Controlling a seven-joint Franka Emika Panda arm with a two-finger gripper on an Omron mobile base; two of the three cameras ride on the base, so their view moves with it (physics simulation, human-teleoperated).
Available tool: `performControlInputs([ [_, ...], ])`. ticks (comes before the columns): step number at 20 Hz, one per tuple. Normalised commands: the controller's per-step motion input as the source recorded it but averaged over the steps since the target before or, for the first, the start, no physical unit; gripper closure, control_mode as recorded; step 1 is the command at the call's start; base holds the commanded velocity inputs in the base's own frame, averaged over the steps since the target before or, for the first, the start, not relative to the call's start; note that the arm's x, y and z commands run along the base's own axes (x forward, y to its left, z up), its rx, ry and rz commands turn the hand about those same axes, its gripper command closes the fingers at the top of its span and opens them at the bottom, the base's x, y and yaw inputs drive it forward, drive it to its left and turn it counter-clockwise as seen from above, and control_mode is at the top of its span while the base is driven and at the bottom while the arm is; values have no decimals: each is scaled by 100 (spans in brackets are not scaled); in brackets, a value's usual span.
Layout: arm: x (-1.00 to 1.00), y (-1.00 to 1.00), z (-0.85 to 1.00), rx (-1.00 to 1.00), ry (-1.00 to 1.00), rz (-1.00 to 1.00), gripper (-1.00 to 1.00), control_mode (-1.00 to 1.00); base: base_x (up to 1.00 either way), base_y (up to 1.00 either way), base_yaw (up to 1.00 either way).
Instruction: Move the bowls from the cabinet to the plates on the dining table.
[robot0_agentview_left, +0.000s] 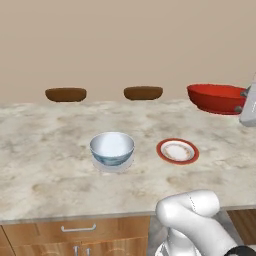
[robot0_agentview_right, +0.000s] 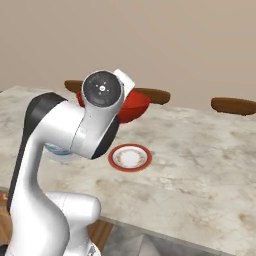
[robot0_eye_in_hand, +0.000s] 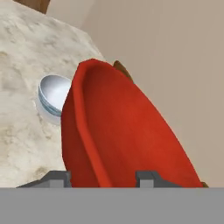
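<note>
Red bowl (robot0_agentview_left: 216, 97) hangs in the air above the dining table (robot0_agentview_left: 45, 160), its rim clamped between the fingers of the gripper (robot0_eye_in_hand: 104, 177); white patterned bowl (robot0_agentview_left: 112, 147) sits on the pale plate (robot0_agentview_left: 113, 166), just left of the red plate (robot0_agentview_left: 177, 151), which lies bare; two dark brown oval discs (robot0_agentview_left: 66, 94) show beyond the table's far edge.

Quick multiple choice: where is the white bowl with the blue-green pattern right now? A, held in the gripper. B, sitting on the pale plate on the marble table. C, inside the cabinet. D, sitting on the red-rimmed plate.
B: the white patterned bowl rests on the pale whitish plate on the beige marble table, beside the empty red-rimmed plate.
</note>
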Motion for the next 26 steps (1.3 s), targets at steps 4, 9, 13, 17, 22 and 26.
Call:
performControlInputs([
  [4, 39, -9, -21, -22, 18, 20, 100, -100, 0, 0, 0],
  [9, 44, 0, -46, -10, -2, 7, 100, -100, 0, 0, 0],
  [13, 34, 0, -60, -2, -19, 2, 100, -100, 0, 0, 0],
  [17, 22, 0, -63, -1, -11, 0, 100, -100, 0, 0, 0],
  [22, 40, 0, -83, 0, -1, 0, 100, -100, 0, 0, 0],
  [26, 40, 0, -56, 0, 4, 1, 100, -100, 0, 0, 0],
])
